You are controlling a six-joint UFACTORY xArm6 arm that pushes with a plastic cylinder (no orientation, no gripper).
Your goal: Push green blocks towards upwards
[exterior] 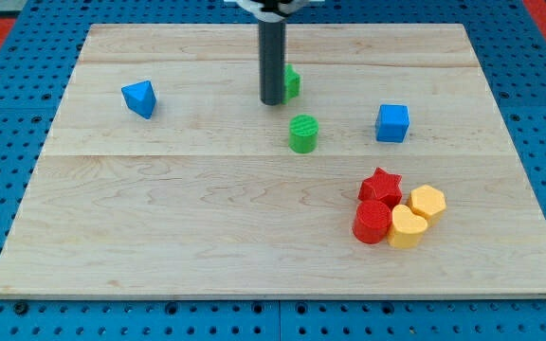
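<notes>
**Tip against upper green block**

My tip [273,100] sits upper centre of the bench [159,227], touching the left side of a partly hidden green block [293,82]. No gripper fitted. Green cylinder [303,134] lies just below-right, apart. Blue blocks flank; red and yellow cluster lower right.

No readable text anywhere.

The wooden board [159,237], the coloured blocks, the dark rod and the blue pegboard [8,95] around the board carry no letters, numbers, labels, brand marks or signs that can be read.
</notes>
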